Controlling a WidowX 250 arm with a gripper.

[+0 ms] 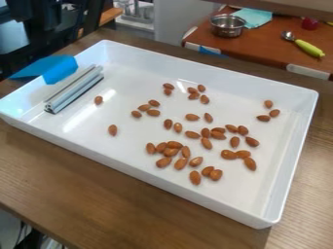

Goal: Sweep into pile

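Note:
Brown almonds lie scattered over the floor of a white rectangular tray (130,155). A dense group, with an almond (180,163) among them, is at the lower middle, and others spread to its right. Two lone almonds, one (99,100) higher and one (112,130) lower, lie on the left side. A small cluster with an almond (268,104) is by the right wall. A ridged silver metal bar (75,90) rests inside the tray near its left end. A blue flap (60,70) is at the left wall beside it.
The tray stands on a brown wooden table (78,185). Behind, an orange-brown surface holds a metal pot (228,25), a light blue cloth (253,17) and a spoon with a green handle (309,47). Dark equipment (65,19) stands beyond the tray at the upper left.

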